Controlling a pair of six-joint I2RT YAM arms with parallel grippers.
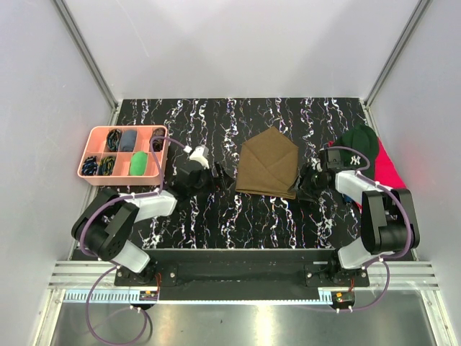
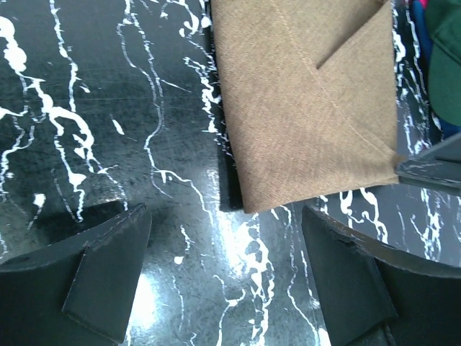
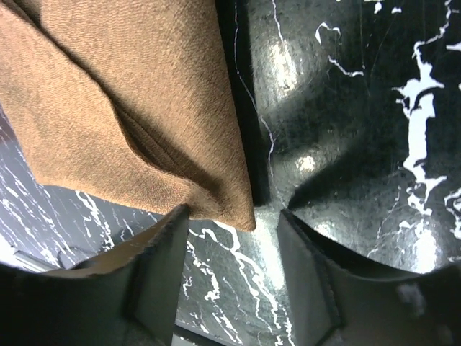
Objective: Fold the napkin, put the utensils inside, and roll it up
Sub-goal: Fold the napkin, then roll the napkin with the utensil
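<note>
Napkin, olive-brown and folded into overlapping layers with one point towards the far edge, lies flat a little right of the centre of the black, white-veined surface. It sits between the two arms.

Left arm rises from the near-left corner and reaches in towards the napkin's left side. Right arm rises from the near-right corner and reaches in towards the napkin's near-right corner.

A pink compartmented tray stands against the left edge. Its contents are too small to identify. A red cloth lies at the right edge, with a dark green cap resting partly on it. Both are beside the right arm's wrist and apart from the napkin.

Left end effector: the left wrist view shows its fingers well apart over bare surface, nothing between them. The napkin lies just ahead of it, the near-left corner pointing into the gap of this end effector without touching either finger.

Right end effector: the right wrist view shows its fingers apart and low over the surface. The napkin fills the upper left of that view. Its corner tip sits just ahead of the gap of this end effector, close against the left-hand finger. The opposite finger is clear of the cloth, so the corner is not clamped.
</note>
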